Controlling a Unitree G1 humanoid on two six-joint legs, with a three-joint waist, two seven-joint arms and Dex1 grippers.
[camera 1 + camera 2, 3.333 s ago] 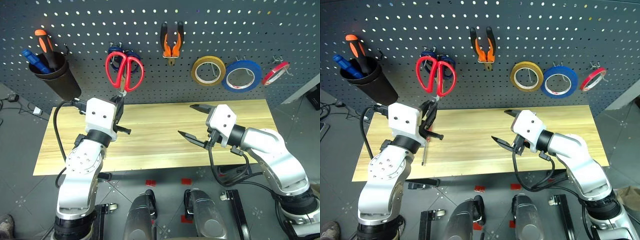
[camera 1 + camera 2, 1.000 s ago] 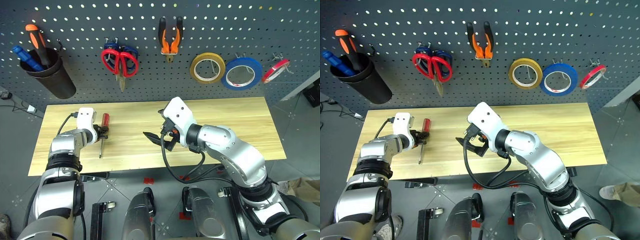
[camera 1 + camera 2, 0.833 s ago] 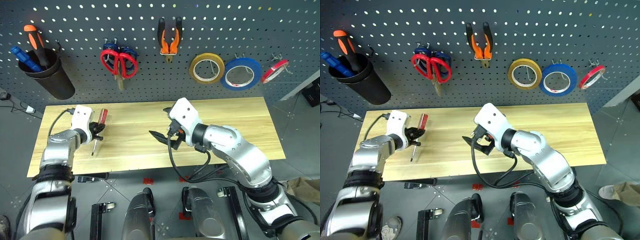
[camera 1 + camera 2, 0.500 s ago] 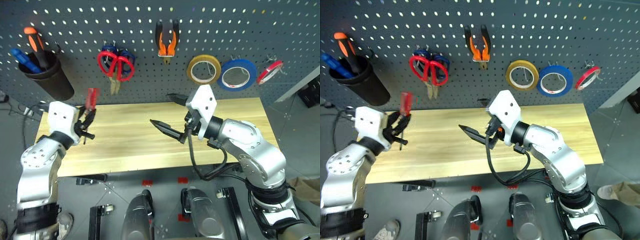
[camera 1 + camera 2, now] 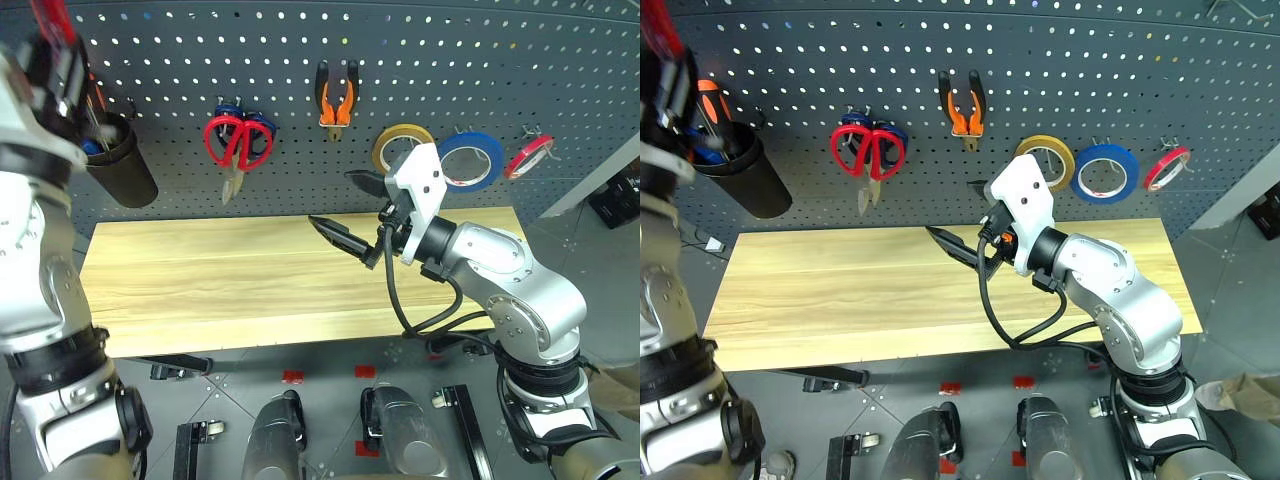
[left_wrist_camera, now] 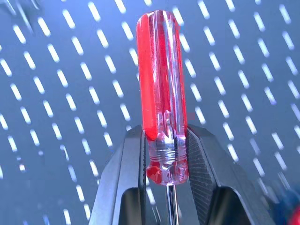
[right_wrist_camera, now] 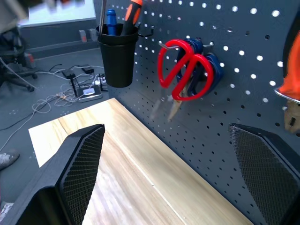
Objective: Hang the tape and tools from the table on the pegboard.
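My left gripper is shut on the small red-handled screwdriver, handle away from the wrist, held high in front of the pegboard near the black cup. In the head view this gripper is at the far upper left. Above the middle of the table my right gripper hangs open, holding nothing. The red-handled scissors, the orange-and-black pliers and the blue tape hang on the pegboard.
The black cup on the pegboard holds an orange and a blue screwdriver. Blue-handled scissors hang behind the red ones. A yellow tape roll and a red one flank the blue tape. Cables lie on the floor at left.
My left arm has risen from well above the table to the top left of the pegboard, carrying the screwdriver. The right gripper lifted slightly and stays open. The camera view has shifted.
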